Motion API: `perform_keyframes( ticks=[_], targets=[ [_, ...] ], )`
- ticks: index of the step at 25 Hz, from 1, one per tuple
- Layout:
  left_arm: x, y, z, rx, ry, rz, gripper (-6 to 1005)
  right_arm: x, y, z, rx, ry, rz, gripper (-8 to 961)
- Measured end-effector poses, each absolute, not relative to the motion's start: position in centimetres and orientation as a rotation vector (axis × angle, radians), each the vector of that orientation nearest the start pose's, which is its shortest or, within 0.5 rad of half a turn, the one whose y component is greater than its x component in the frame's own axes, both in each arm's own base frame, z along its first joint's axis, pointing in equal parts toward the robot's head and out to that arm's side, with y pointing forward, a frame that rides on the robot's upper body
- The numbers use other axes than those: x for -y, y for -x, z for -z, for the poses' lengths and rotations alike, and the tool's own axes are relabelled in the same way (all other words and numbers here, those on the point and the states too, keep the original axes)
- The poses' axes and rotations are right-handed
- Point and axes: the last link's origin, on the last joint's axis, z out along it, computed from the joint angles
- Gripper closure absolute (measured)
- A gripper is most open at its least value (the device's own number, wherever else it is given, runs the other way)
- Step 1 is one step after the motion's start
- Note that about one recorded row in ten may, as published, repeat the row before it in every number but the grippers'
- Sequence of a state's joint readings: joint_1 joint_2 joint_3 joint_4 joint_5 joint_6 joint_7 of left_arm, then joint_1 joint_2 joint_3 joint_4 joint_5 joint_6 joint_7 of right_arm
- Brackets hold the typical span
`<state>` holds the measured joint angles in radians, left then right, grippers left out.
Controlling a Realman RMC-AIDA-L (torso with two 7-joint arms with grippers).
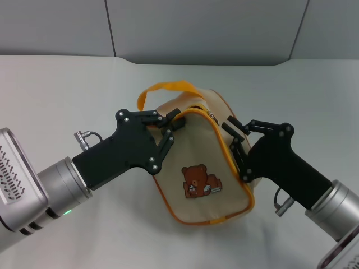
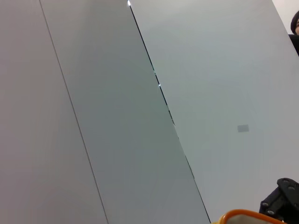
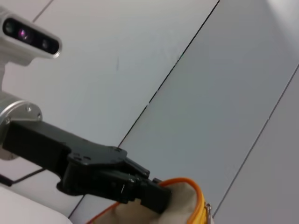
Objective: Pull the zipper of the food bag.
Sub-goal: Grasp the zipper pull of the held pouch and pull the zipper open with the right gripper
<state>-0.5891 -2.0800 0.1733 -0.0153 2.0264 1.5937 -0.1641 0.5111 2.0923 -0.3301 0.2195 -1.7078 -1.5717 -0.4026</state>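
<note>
Between pulls, frame centre: the left tool (image 1: 173, 124) is clamped on the food bag (image 1: 199, 168) edge; the right tool (image 1: 234, 136) is opening near the zipper (image 1: 213, 119); next, draw apart.

The food bag (image 1: 205, 168) sits between left hand (image 1: 171, 126) and right hand (image 1: 234, 136).

light: even, soft, bright from above | shadows: faint under my arms and the food bag (image 1: 202, 168) – none hard | glare: small glints on the wall seam (image 2: 156, 79) | focus: head view crisp – wrist views slightly soft
</note>
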Motion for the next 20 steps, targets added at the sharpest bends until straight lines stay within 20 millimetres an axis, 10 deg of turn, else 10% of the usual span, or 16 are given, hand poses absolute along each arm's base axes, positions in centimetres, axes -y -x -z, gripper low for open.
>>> perform_keyframes(
  ticks=[20],
  targets=[
    [-29.7, 23.4, 6.1, -0.186, 2.267, 1.017, 935, -26.8, -23.0, 8.6, 0.505, 1.934, -0.721, 519]
  ],
)
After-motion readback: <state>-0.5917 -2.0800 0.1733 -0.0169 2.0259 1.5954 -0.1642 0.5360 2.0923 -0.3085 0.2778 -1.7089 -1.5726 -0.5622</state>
